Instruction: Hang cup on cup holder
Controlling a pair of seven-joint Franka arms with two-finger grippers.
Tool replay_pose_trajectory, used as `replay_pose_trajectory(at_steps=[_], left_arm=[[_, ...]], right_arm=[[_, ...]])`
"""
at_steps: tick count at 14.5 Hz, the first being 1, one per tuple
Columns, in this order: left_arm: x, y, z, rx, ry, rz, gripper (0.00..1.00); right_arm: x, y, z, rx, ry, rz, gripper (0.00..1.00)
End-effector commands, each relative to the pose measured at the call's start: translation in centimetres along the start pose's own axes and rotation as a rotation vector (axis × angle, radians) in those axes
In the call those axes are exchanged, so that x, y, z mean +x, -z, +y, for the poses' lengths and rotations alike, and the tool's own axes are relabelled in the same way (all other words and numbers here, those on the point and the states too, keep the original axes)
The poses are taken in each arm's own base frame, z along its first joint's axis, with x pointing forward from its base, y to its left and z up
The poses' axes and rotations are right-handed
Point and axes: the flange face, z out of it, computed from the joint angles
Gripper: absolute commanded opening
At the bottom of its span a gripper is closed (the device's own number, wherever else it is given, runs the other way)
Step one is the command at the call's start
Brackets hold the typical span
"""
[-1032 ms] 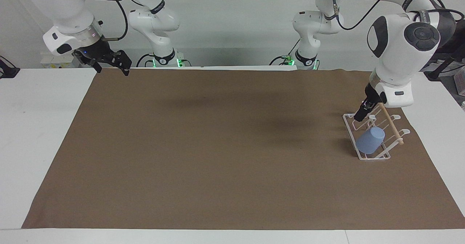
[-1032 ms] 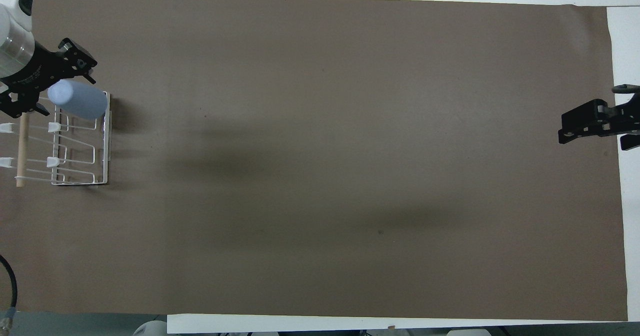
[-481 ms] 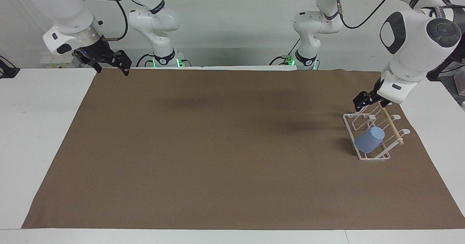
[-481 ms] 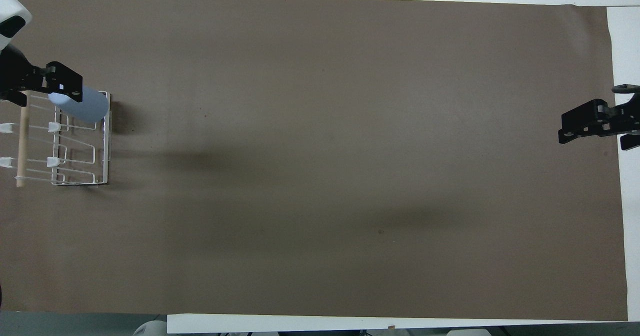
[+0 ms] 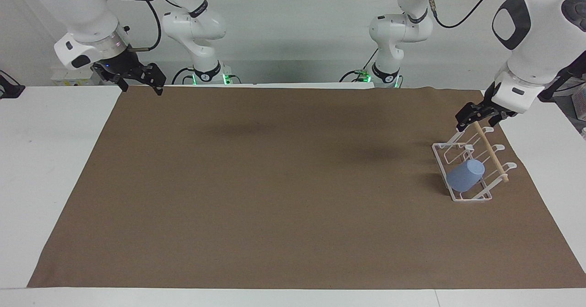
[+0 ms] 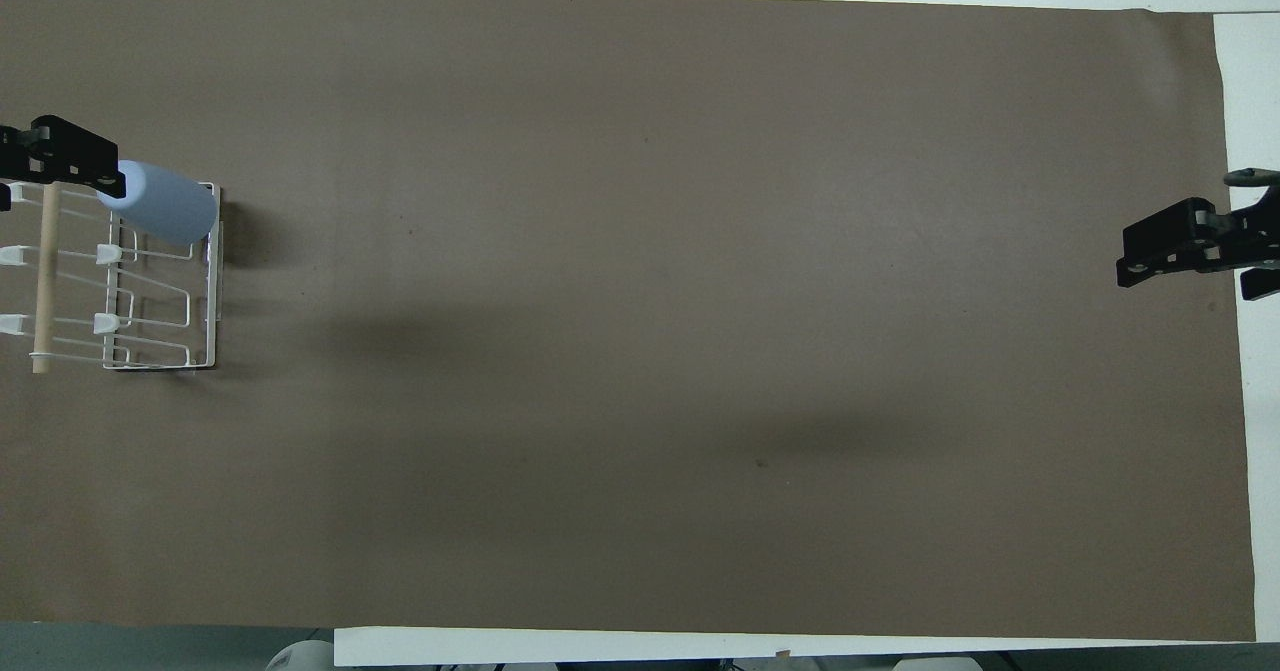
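— Two arms over one brown counter (image 5: 274, 192); why is the cup holder (image 5: 471, 167) out at the left arm's end?

— Probably within reach. The cup (image 5: 465, 175) sits tilted on its prongs. The left hand (image 5: 478, 115) hovers empty above; open, I think. The right hand (image 5: 137, 76) waits, open.

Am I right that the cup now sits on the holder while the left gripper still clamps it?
Not quite: the cup sits on the holder, but the left gripper is off it, above the holder's end, as the facing view shows.
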Motion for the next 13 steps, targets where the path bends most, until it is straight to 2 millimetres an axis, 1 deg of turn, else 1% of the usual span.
replay_pose_trajectory(at_steps=[1,2,4,8,10,12,13], left_arm=[[-1.8,2.8,0.3,-0.014,-0.089,0.033,1.00],[-1.8,2.7,0.1,-0.014,-0.118,0.035,1.00],[-1.8,2.6,-0.7,-0.022,-0.106,0.034,1.00],[-2.2,2.4,-0.8,-0.023,-0.091,0.006,1.00],[-1.9,2.2,-0.8,-0.025,-0.082,0.047,1.00],[-1.9,1.8,-1.3,-0.026,-0.073,0.061,1.00],[-2.1,1.7,-0.8,-0.025,-0.082,0.052,1.00]], right_arm=[[-0.5,-0.1,0.1,0.016,0.022,0.003,0.99],[-0.6,-0.1,0.1,0.016,0.022,0.003,0.99],[-0.5,-0.1,0.1,0.016,0.022,0.001,0.99],[-0.5,-0.1,0.1,0.016,0.022,0.001,0.99],[-0.5,-0.1,0.1,0.016,0.022,0.003,0.99],[-0.5,-0.1,0.1,0.016,0.022,0.001,0.99],[-0.5,-0.1,0.1,0.016,0.022,0.003,0.99]])
